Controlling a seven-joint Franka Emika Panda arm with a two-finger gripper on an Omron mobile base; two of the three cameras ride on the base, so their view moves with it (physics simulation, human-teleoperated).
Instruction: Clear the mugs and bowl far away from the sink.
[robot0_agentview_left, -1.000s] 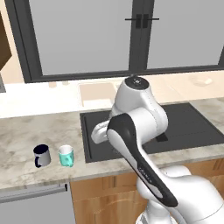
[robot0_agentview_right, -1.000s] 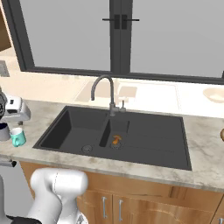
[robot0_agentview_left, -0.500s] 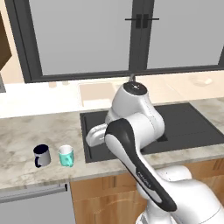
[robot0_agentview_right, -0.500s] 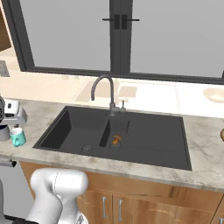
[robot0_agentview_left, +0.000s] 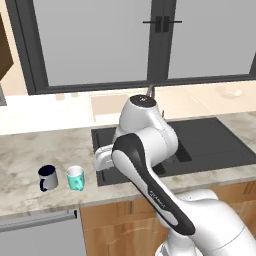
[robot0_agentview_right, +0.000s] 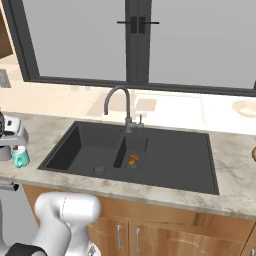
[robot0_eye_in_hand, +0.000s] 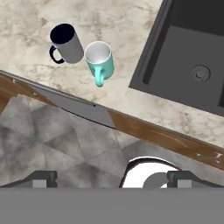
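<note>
Two mugs stand side by side on the marble counter left of the sink (robot0_agentview_left: 210, 142): a dark navy mug (robot0_agentview_left: 47, 177) and a teal mug (robot0_agentview_left: 75, 177). In the hand view the navy mug (robot0_eye_in_hand: 65, 43) and the teal mug (robot0_eye_in_hand: 100, 59) sit near the top, with the sink (robot0_eye_in_hand: 188, 52) to their right. My gripper (robot0_eye_in_hand: 113, 177) is open, nothing between its fingertips, and it hovers above the counter's front edge, short of the mugs. My hand (robot0_agentview_left: 102, 159) hangs just right of the teal mug (robot0_agentview_right: 20, 158). A brown sliver (robot0_agentview_right: 253, 154) at the right edge may be the bowl.
A curved steel faucet (robot0_agentview_right: 120, 102) rises behind the black double basin (robot0_agentview_right: 135, 150). A pale cream reflection of the bowl shows in the backsplash at the far right. Below the counter edge are a grey drawer front (robot0_eye_in_hand: 74, 107) and the tiled floor (robot0_eye_in_hand: 52, 144).
The arm has swung a little further left and down, bringing the hand closer to the teal mug. The jaws stayed wide apart and the mugs have not moved.
</note>
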